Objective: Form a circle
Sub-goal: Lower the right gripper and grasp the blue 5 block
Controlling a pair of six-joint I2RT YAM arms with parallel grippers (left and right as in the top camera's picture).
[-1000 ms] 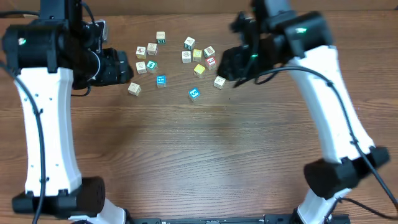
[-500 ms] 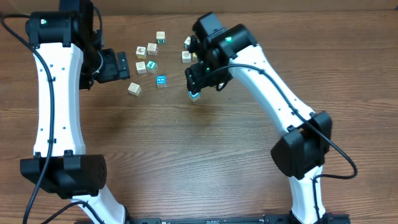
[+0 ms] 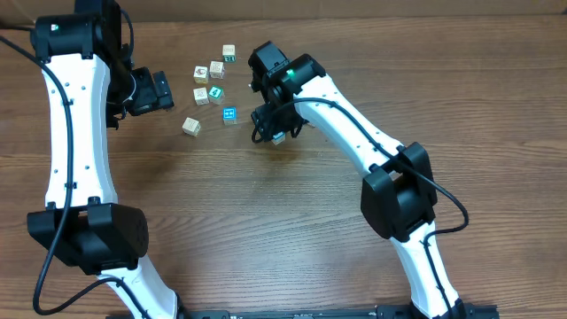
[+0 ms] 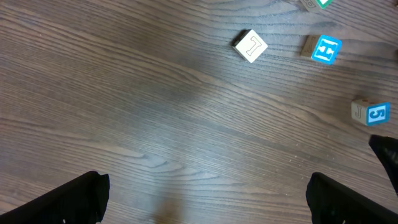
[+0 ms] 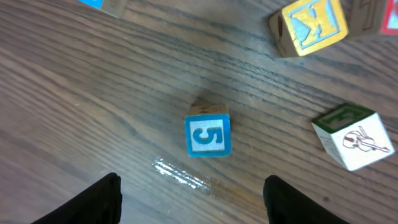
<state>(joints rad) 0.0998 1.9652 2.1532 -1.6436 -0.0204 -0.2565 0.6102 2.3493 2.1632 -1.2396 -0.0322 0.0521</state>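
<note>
No circle shows; the cubes lie scattered and apart. A bright blue cube marked 5 (image 5: 208,135) rests on the wood just ahead of my right gripper (image 5: 194,205), which hangs open above it with nothing between its fingers. In the overhead view that gripper (image 3: 270,124) covers most of this cube (image 3: 279,138). A second blue cube (image 3: 229,115) lies to its left, and a cream cube (image 3: 191,127) further left. My left gripper (image 3: 164,89) is wide open over bare wood at the far left. Its wrist view shows the cream cube (image 4: 250,45) and both blue cubes (image 4: 326,49) (image 4: 372,113).
A yellow K cube (image 5: 309,25) and a white cube with a green top (image 5: 354,137) sit to the right of the 5 cube. A teal cube (image 3: 215,93) and several cream cubes (image 3: 201,74) cluster at the back. My right arm (image 3: 354,133) hides the cubes beneath it.
My right arm has swung left across the table, bringing its gripper over the blue 5 cube. The left gripper has drawn back a little to the left. No cube has moved.
</note>
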